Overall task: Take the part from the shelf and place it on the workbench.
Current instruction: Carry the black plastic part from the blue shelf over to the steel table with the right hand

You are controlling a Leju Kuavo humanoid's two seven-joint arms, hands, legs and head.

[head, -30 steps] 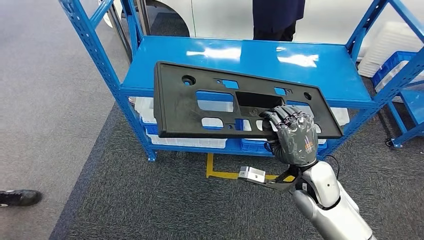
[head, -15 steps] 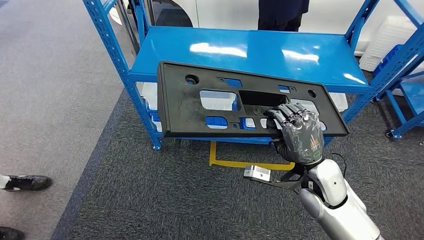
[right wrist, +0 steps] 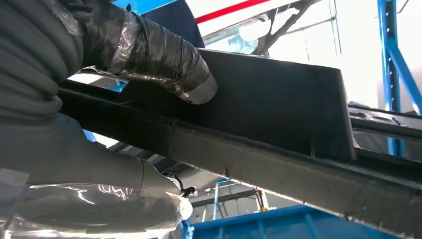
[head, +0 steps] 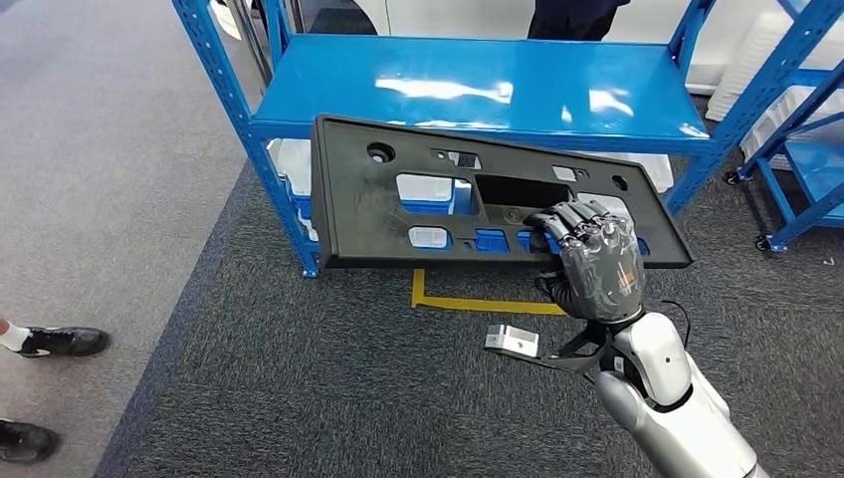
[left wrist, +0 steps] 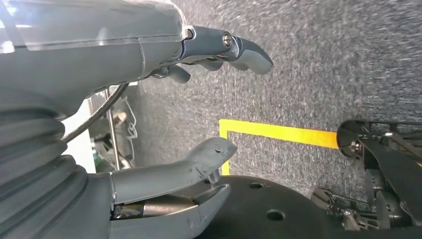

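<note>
Your right hand [head: 594, 261] grips the black part [head: 398, 214] at its near edge, holding it in the air in front of the blue shelf [head: 328, 85]. Your left hand [left wrist: 149, 99] hangs over the carpet, fingers apart, holding nothing.

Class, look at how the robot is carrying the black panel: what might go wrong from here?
1. Only the right robot hand grips the long black panel, near one end, so the free end may sag or twist loose.
2. The panel's far edge hangs over the blue shelf; turning away, it might catch a post.
</note>
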